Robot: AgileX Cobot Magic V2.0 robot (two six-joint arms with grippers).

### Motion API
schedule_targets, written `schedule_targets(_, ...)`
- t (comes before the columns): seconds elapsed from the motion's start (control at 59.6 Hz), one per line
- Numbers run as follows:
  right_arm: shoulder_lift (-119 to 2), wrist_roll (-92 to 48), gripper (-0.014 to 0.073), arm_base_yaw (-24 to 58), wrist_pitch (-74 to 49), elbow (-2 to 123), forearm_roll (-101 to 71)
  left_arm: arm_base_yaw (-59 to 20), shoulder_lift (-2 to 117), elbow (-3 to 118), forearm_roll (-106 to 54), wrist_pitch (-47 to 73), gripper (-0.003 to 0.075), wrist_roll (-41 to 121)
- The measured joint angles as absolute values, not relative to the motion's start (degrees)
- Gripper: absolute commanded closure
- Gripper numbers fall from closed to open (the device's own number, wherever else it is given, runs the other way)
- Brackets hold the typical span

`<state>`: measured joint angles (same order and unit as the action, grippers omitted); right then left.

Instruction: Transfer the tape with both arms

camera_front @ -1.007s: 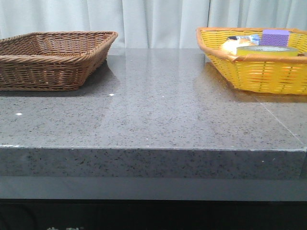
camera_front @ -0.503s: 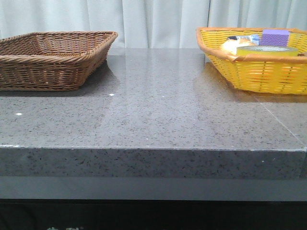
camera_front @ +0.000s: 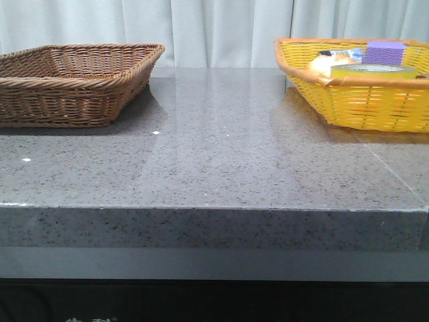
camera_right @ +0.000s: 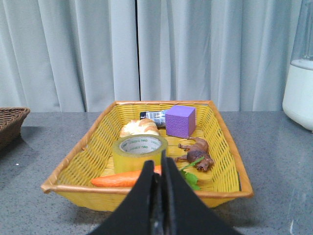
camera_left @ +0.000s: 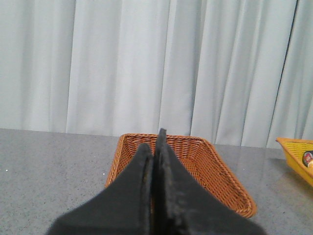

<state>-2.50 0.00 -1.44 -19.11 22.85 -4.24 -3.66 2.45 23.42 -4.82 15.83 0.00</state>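
The tape (camera_right: pixel 140 152), a wide yellow roll with a white core and green lettering, lies flat in the yellow basket (camera_right: pixel 73 159); in the front view its top (camera_front: pixel 373 70) shows over the basket's rim (camera_front: pixel 362 80). My right gripper (camera_right: pixel 157 164) is shut and empty, short of the basket's near rim and pointing at the tape. My left gripper (camera_left: pixel 154 144) is shut and empty, in front of the brown basket (camera_left: pixel 220 166). Neither arm shows in the front view.
The brown wicker basket (camera_front: pixel 74 84) stands at the table's back left and looks empty. The yellow basket also holds a purple block (camera_right: pixel 180 121), a carrot (camera_right: pixel 122 180), a bread roll (camera_right: pixel 139 128), a brown toy animal (camera_right: pixel 198 152) and a small packet (camera_right: pixel 154 116). A white jug (camera_right: pixel 299 93) stands beyond it.
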Motion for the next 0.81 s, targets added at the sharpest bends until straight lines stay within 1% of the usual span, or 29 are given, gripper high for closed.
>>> schedule_targets(0.134,-10.16,0.00,0.0662,-1.44,-26.39,32.52,-4.13,-3.66,9.92,33.47,-4.82,23.32,0.0740,0.00)
schedule_targets(0.319,-19.40,0.00,0.0662,-1.44,-33.12,40.29,-4.13,-3.66,19.87,41.91,-4.82,31.06,0.0740,0.00)
schedule_targets(0.503,-26.02,0.00,0.0662,-1.44,-35.05,41.05,-4.13,-3.66,26.61,42.73,-4.82,32.93,0.0740,0.00)
schedule_targets(0.805,-32.85,0.00,0.0662,-1.44,-36.00,40.59,-4.13,-3.66,32.89,42.63,-4.82,33.88,0.0740,0.00)
